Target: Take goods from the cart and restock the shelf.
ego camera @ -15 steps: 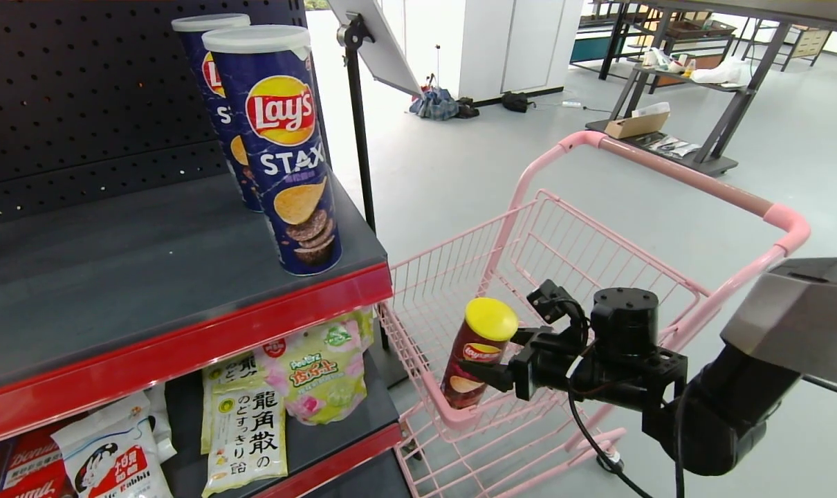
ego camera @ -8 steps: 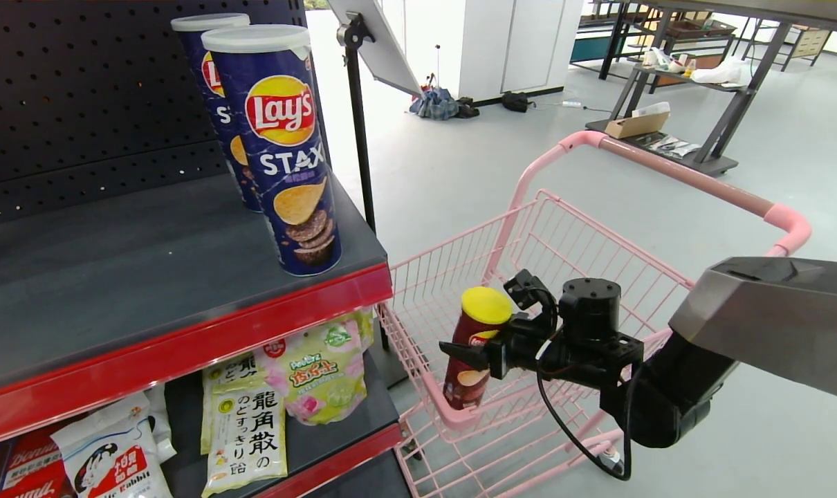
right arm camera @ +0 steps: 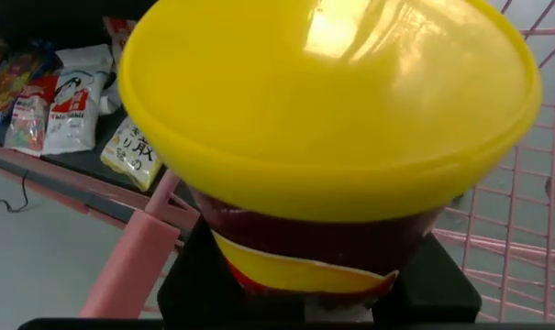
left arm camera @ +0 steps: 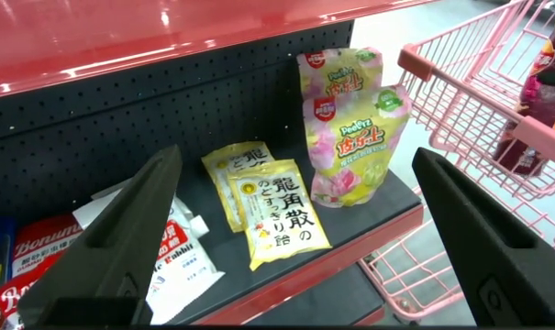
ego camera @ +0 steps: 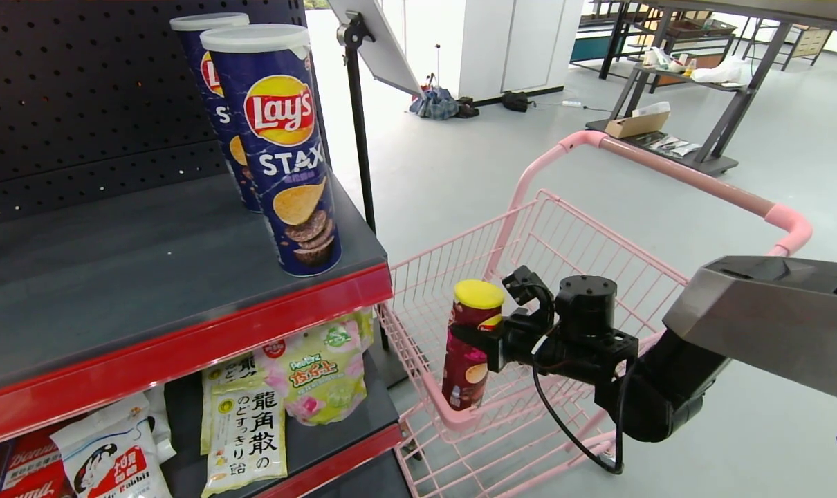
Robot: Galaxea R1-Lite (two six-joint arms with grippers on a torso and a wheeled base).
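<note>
A dark shelf (ego camera: 114, 277) with a red front edge is seen on the left, backed by a pegboard. Just beside its right end a pink wire cart (ego camera: 667, 169) is parked on the grey floor. Two tall blue cans of crisps are stood upright at the right end of the upper shelf board, the front can (ego camera: 287, 159) close to the edge and the back can (ego camera: 207, 62) just behind it, with a clear gap between them. On the lower board, a green and pink pouch (ego camera: 322, 373), a yellow and white bag (ego camera: 245, 429) and a white bag (ego camera: 114, 449) stand or lean.

A red can with a yellow lid (ego camera: 467, 366) is held upright inside the cart, at the corner nearest the shelf, its lower end below the rim. The right tool (ego camera: 475, 335) is clamped on it just below the lid. The left tool (left arm camera: 295, 238) is held before the lower board with its jaws wide apart and nothing between them.
</note>
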